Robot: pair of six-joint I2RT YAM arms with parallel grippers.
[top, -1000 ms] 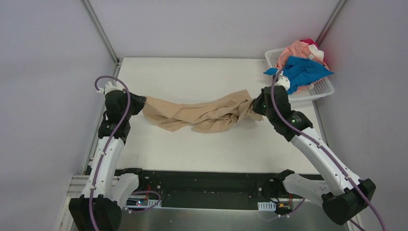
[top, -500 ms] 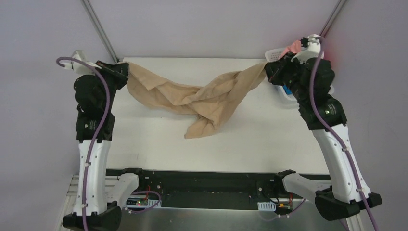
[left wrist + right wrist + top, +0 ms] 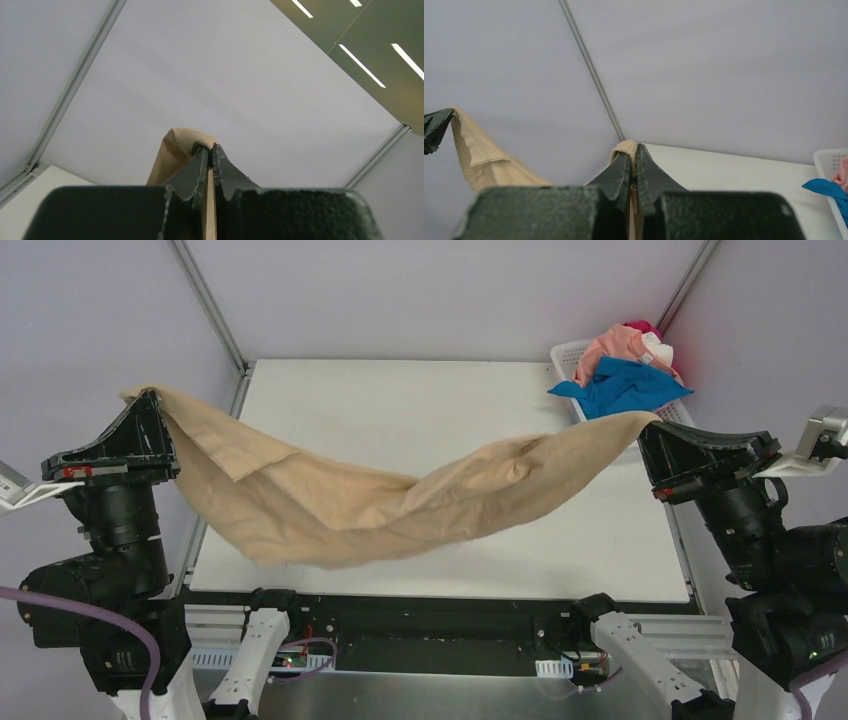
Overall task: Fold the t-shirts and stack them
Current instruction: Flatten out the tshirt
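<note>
The tan t-shirt [image 3: 380, 510] hangs in the air, stretched between my two grippers and sagging in the middle above the white table [image 3: 400, 400]. My left gripper [image 3: 150, 400] is shut on its left end, high at the left; the cloth shows pinched in the left wrist view [image 3: 182, 142]. My right gripper [image 3: 648, 430] is shut on its right end, high at the right; the cloth shows in the right wrist view [image 3: 625, 148]. The blue [image 3: 625, 385], salmon pink [image 3: 615, 343] and red [image 3: 640, 328] t-shirts lie heaped at the back right.
A white lattice basket [image 3: 665, 423] at the table's back right corner holds the heaped shirts. Grey walls with metal posts [image 3: 205, 300] enclose the table. Both arms are raised close to the camera.
Both grippers have raised the tan shirt higher and pulled it apart and toward the camera; it went from a bunched strip to a hanging, stretched span.
</note>
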